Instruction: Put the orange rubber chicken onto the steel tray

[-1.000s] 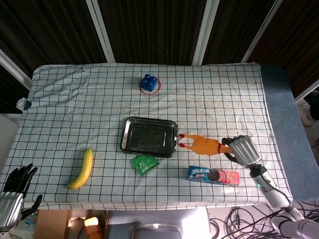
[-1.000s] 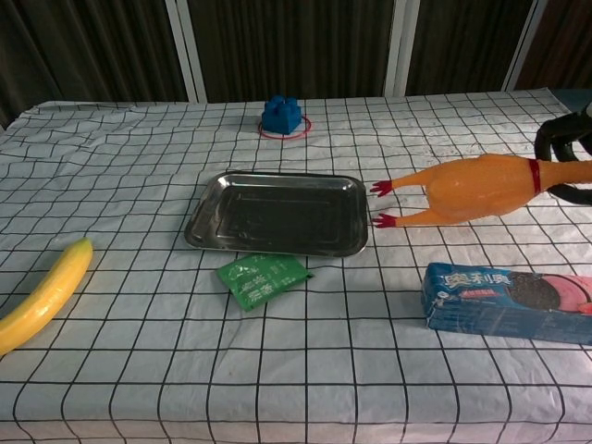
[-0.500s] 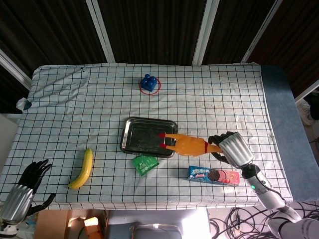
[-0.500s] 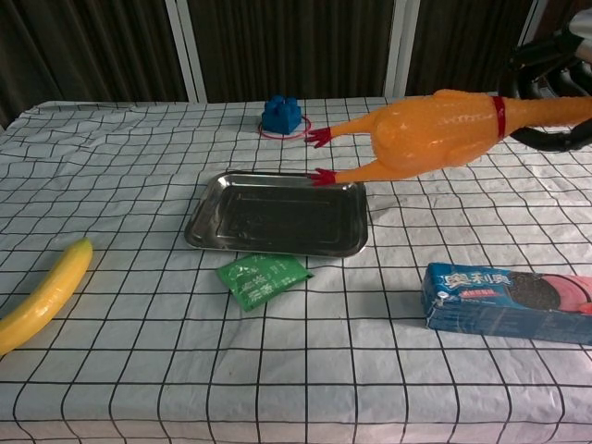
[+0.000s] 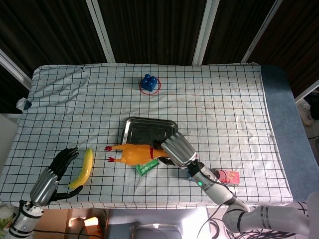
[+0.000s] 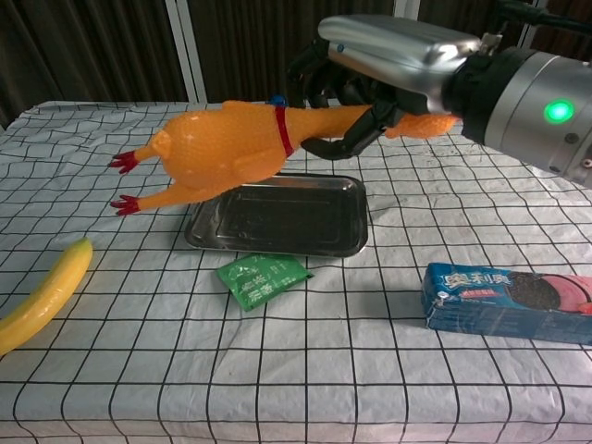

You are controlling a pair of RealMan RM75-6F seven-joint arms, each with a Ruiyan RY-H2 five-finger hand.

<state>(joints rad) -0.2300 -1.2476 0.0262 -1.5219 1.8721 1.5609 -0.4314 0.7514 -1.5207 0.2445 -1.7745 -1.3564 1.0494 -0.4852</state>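
The right robot hand (image 6: 370, 69) held the orange rubber chicken (image 6: 217, 148) by its neck, with the body stretching leftward above the steel tray (image 6: 277, 215).

Right hand raised and gripping, left hand also raised and spread

The right hand (image 6: 370, 69) holds the chicken (image 6: 227, 143) by its neck, forearm leading off to 4 o'clock; the left hand (image 5: 52, 174) has fingers apart pointing to 1 o'clock.

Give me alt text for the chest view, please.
The right hand holds the orange rubber chicken by its neck, in the air above the steel tray. A banana, green packet and cookie box lie nearer the camera.
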